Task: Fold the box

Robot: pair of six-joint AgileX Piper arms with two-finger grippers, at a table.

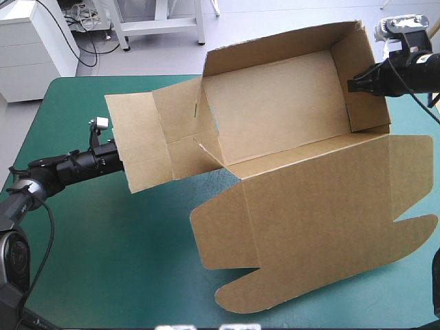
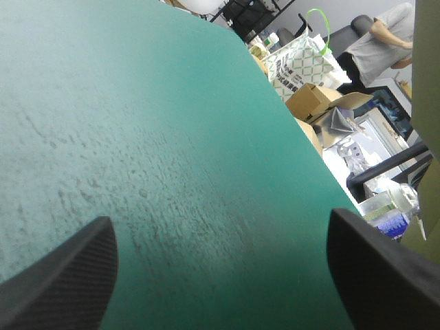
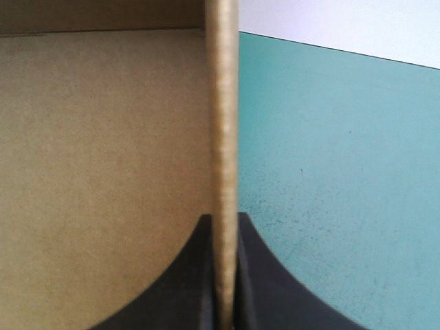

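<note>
The brown box (image 1: pixel 275 110) stands partly raised at the table's far right, its back and right walls up and the tray tilted. Its wide lid (image 1: pixel 323 234) lies flat toward the front. A side flap (image 1: pixel 148 141) spreads out to the left. My right gripper (image 1: pixel 354 86) is shut on the top edge of the right wall (image 3: pixel 223 124), the board's thin edge between the black fingers (image 3: pixel 254 275). My left gripper (image 2: pixel 220 227) is open well above the teal-green cover, at the outer edge of the left flap (image 1: pixel 118 157), holding nothing.
Teal-green cover (image 1: pixel 124 254) shows at the front left, between the left arm and the lid. The lid's rounded tabs (image 1: pixel 240 292) reach close to the table's front edge. A white cabinet (image 1: pixel 34 48) stands beyond the far left corner.
</note>
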